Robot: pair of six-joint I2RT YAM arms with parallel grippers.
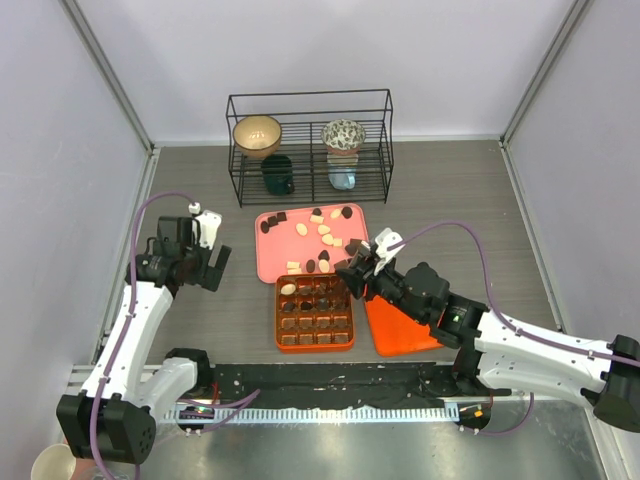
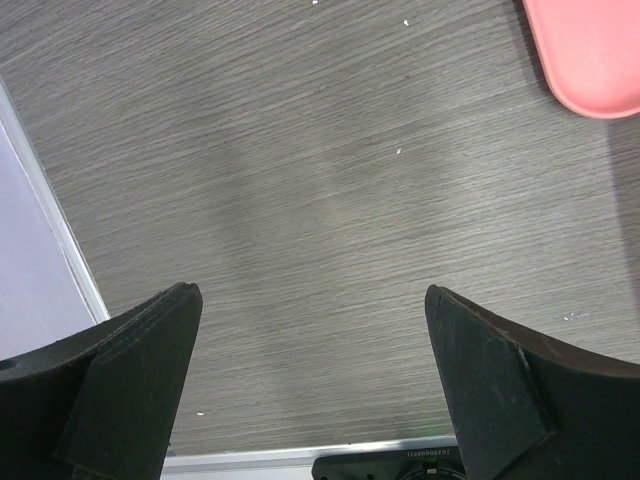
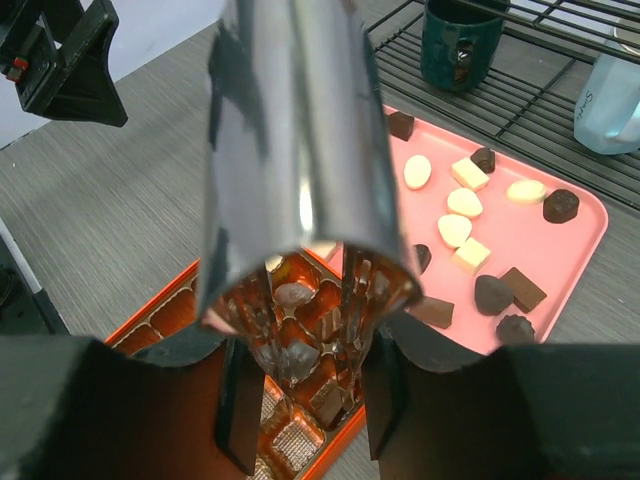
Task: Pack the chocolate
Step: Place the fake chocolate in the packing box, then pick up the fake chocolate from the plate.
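Dark, tan and cream chocolate pieces (image 1: 325,232) lie scattered on the pink tray (image 1: 275,262); they also show in the right wrist view (image 3: 455,205). Some dark pieces sit in cells of the orange gridded box (image 1: 277,315) in front of the tray. My right gripper (image 1: 357,272) is shut on shiny metal tongs (image 3: 300,130), whose tips hang over the box's far right cells (image 3: 300,360). I cannot tell whether the tongs hold a piece. My left gripper (image 1: 210,268) is open and empty over bare table left of the tray (image 2: 590,50).
An orange lid (image 1: 400,325) lies right of the box, under my right arm. A black wire rack (image 1: 310,145) with bowls and mugs stands behind the tray; a dark green mug (image 3: 460,40) shows there. Walls close the table on the left, back and right.
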